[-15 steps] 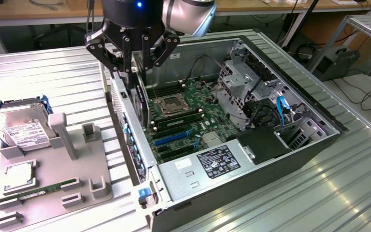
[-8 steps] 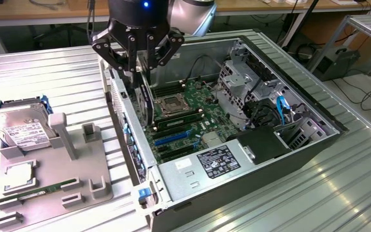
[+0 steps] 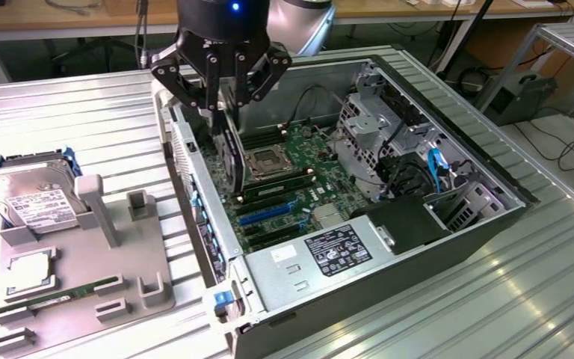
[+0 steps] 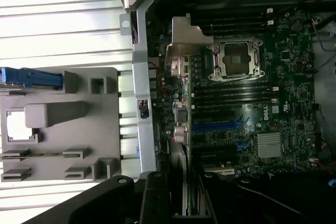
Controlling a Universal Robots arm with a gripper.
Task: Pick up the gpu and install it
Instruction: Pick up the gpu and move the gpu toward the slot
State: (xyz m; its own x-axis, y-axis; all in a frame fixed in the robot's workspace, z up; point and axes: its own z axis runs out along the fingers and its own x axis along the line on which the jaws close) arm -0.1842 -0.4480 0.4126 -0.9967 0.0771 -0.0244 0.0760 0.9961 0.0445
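Black gpu (image 3: 233,155) hangs edge-down in your pincer (image 3: 224,105), jaws partly closed on its upper edge; likely stiff, light, fragile, so hold board edges, not components

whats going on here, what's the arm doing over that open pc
The robot arm's gripper is shut on the gpu and holds it on edge inside the open computer case, close above the motherboard near the case's rear wall. Whether the card sits in a slot cannot be told. A hard drive and a memory stick lie on the grey tray at the exterior view's left.
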